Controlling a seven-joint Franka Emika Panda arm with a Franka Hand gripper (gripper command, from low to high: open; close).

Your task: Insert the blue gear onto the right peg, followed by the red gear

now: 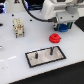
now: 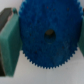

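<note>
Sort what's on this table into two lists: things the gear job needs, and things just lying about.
Job:
blue gear, between the gripper fingers
red gear
right peg on the grey plate

Lying about:
beige block at the exterior view's left
left peg, not called for

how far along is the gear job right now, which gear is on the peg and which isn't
Nothing sits on a peg yet: both pins on the grey plate stand bare, including the right peg. In hand: the wrist view shows the blue gear between the gripper fingers, so it looks picked up. Left: seat blue on the right peg, then fetch the red gear, which rests on the table.
</note>
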